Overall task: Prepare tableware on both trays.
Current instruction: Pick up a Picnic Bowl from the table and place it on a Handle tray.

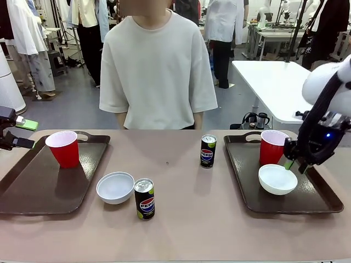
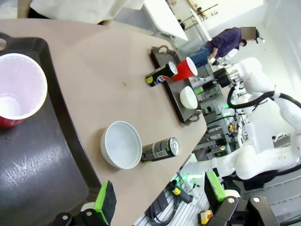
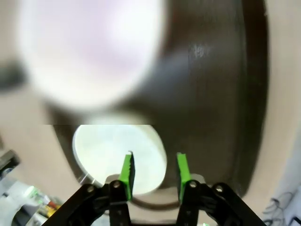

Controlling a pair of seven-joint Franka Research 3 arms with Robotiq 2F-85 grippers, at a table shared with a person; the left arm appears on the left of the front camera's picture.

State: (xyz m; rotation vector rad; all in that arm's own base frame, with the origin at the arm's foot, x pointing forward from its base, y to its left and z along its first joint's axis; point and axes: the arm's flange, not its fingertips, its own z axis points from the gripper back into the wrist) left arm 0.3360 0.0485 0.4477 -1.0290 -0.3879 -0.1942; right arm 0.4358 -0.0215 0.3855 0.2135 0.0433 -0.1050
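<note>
- The left tray [image 1: 33, 189] is laid at the left end of the table [image 1: 219, 230], and a red cup [image 1: 64, 148] is placed upright at its far end.
- A white bowl [image 1: 115, 187] is set on the bare table, just beside the left tray's right rim and outside it.
- A black can [image 1: 145, 198] is placed upright just to the right of that bowl, slightly nearer the robot.
- A second can [image 1: 208, 150] is placed upright on the table near the left rim of the right tray [image 1: 307, 203], not on it.
- On the right tray, a second red cup [image 1: 272, 147] is set upright at the far end, and a second bowl [image 1: 278, 179] is set just in front of it.
- The right gripper [image 1: 294, 164] is held over the far right rim of the second bowl. In the right wrist view its fingers are parted, the bowl's edge is seen in the gap, and nothing is pinched.
- The left gripper [image 2: 159, 188] is held at the table's left edge by the left tray, with its fingers spread wide and nothing between them.
- A person [image 1: 159, 66] in a pale T-shirt is seen standing at the far side of the table.
</note>
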